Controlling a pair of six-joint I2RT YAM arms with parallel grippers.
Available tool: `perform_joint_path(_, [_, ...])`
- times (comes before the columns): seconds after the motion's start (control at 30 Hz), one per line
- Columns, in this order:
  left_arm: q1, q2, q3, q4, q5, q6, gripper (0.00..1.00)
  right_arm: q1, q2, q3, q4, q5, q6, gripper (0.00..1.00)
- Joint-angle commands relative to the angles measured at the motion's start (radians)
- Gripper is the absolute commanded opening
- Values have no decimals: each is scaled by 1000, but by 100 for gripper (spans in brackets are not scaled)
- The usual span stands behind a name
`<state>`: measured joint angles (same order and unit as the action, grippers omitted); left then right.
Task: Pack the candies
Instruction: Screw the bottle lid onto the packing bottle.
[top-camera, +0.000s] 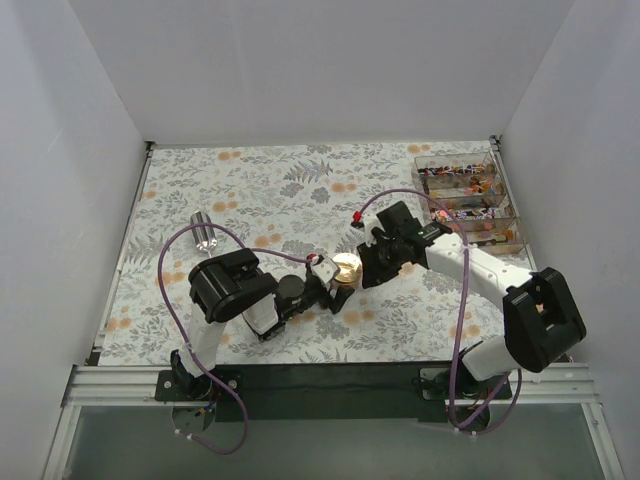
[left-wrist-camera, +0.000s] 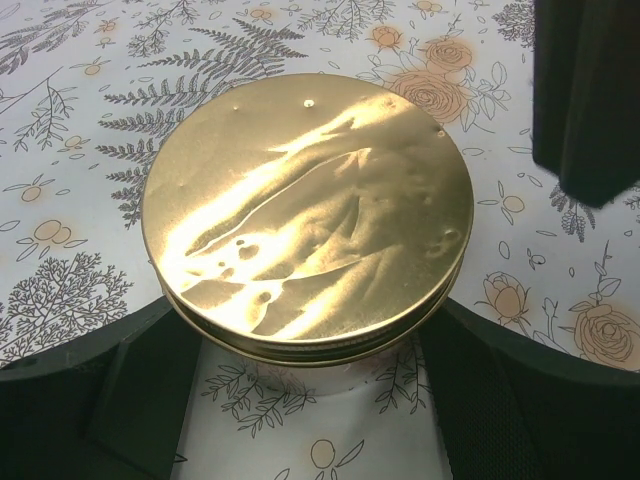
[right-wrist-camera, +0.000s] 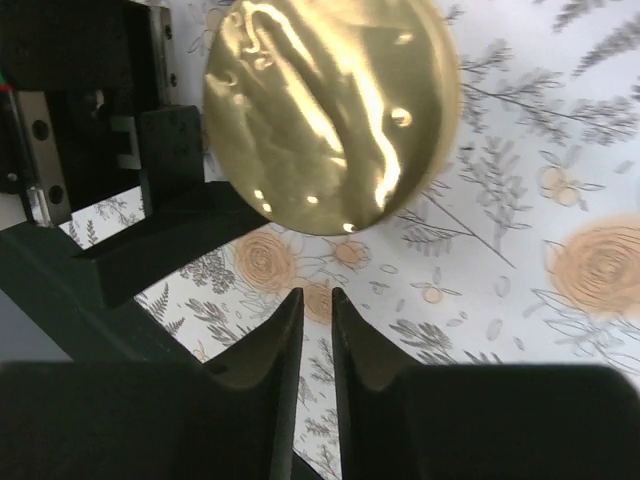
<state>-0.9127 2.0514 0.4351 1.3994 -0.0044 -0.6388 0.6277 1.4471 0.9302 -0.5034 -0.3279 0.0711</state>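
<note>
The candies (top-camera: 468, 192), tiny wrapped sweets in mixed colours, lie in the clear compartment box (top-camera: 517, 240) at the far right. A small clear jar with a gold lid (top-camera: 347, 267) stands mid-table. My left gripper (top-camera: 333, 288) is shut on the jar below its lid; in the left wrist view the lid (left-wrist-camera: 305, 215) takes up the middle of the frame, with that gripper (left-wrist-camera: 310, 360) on either side of the jar. My right gripper (top-camera: 374, 268) is just to the right of the jar. In the right wrist view it (right-wrist-camera: 317, 300) is shut and empty, short of the lid (right-wrist-camera: 330, 110).
A small silvery cylinder (top-camera: 205, 233) lies on the flowered cloth at the left. White walls close in the table on three sides. The left arm's finger (right-wrist-camera: 170, 240) shows dark beside the jar in the right wrist view.
</note>
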Motion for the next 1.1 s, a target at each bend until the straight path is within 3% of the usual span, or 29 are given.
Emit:
perform_joint_path(0.0, [9,62,-36,434,-57,56,71,-83,28,125,-21,-5,-59,25])
perform_joint_path(0.2, [9,70,-36,432,-57,57,71,-97,194,306,-29,-60,-197,39])
perform_joint_path(0.33, [9,69,-36,432,-57,57,71,-97,285,416,-55,-129,-255,40])
perform_joint_path(0.6, [8,72,-36,432,-54,57,71,-95,369,447,-80,-218,-301,40])
perform_joint_path(0.77, [9,75,-35,432,-65,57,71,-94,363,415,-106,-229,-307,36])
perform_joint_path(0.9, [8,76,-32,431,-71,57,71,-91,329,357,-112,-229,-298,23])
perform_joint_path(1.07, [8,79,-26,421,-77,57,70,-65,265,240,-110,-211,-258,17])
